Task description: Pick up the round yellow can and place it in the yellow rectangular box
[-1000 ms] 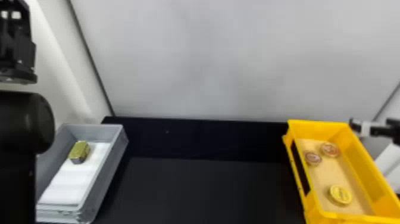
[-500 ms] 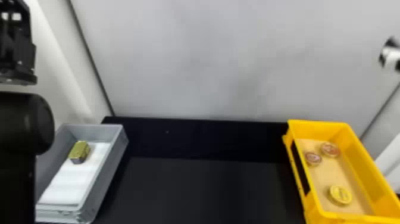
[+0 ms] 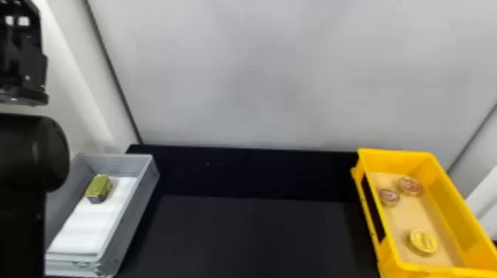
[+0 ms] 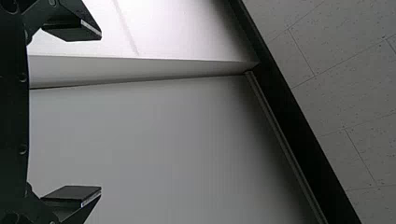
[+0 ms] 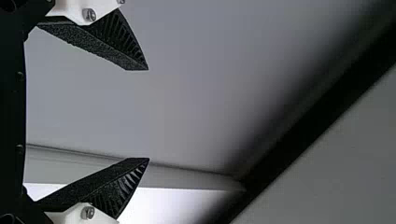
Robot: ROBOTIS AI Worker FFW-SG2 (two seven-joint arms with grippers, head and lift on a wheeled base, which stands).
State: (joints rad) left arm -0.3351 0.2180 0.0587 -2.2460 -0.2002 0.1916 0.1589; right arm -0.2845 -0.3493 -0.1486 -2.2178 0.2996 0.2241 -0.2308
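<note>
At the head view's right: round yellow can (image 3: 422, 241) inside the yellow box (image 3: 395, 161), toward the near end, apart from two reddish tins (image 3: 389, 197). Placing judged complete; at most, arms left to settle. Lid markings present, too small to read. Gold-green block (image 3: 98, 187) in the grey tray (image 3: 122, 161). Left wrist view: left gripper (image 4: 101, 112) spread, empty, facing wall. Right wrist view: right gripper (image 5: 148, 114) spread wide, nothing between the fingers; no label seen.

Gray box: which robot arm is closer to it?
Left. The left arm is just left of the gray box; the right end effector faces a wall, away from it.
</note>
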